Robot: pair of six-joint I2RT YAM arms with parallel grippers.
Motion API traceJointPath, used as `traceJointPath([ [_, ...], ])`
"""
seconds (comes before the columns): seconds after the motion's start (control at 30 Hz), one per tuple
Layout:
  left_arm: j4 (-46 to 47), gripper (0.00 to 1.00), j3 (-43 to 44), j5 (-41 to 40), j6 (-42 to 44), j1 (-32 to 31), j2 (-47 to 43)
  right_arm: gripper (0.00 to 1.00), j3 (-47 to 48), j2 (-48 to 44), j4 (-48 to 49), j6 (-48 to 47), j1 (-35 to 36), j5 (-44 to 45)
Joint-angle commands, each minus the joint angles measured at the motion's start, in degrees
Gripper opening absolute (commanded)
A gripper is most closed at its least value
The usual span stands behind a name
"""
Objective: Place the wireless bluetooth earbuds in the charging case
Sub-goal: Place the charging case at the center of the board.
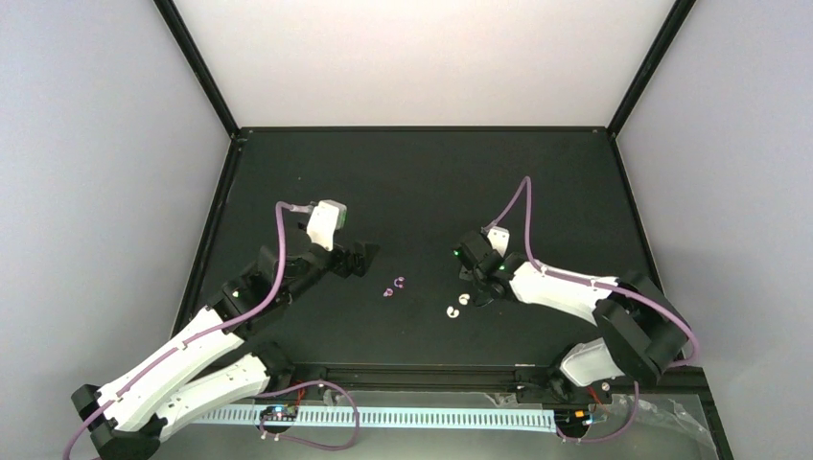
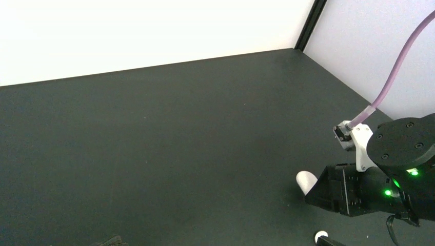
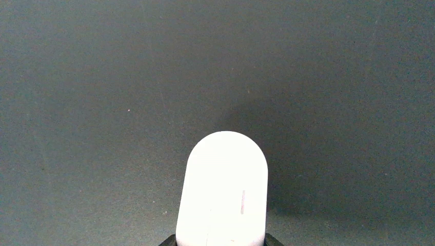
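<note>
The charging case (image 3: 223, 184) is a closed, glossy white pill. It sticks out forward from between the fingers of my right gripper (image 3: 220, 242), which is shut on it low over the table. Its rounded tip shows past the right gripper (image 1: 473, 290) in the left wrist view (image 2: 306, 180). Two tiny curled earbuds (image 1: 400, 282) (image 1: 388, 292), tinted purple, lie mid-table between the arms. My left gripper (image 1: 362, 259) is open and empty, left of the buds, with only its fingertips (image 2: 110, 241) in its own view.
Two small white bits lie on the dark table (image 1: 422, 192) near the right gripper. One also shows in the left wrist view (image 2: 321, 236); I cannot tell what they are. Black frame rails and pale walls bound the table.
</note>
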Motion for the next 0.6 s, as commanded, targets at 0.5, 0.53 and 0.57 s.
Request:
traceJointPath([
  [0.5, -3.0, 0.99, 3.7, -2.4, 7.1, 0.2, 1.3, 0.58, 1.0, -0.1, 1.4, 0.7, -0.4, -3.4],
  [0.53, -2.7, 0.99, 3.1, -2.6, 7.3, 0.2, 0.9, 0.59, -0.5, -2.2, 1.6, 0.0, -0.6, -3.6],
  [0.57, -2.5, 0.99, 2.6, -2.7, 7.3, 0.2, 0.5, 0.59, -2.4, -4.6, 1.9, -0.7, -1.0, -3.9],
])
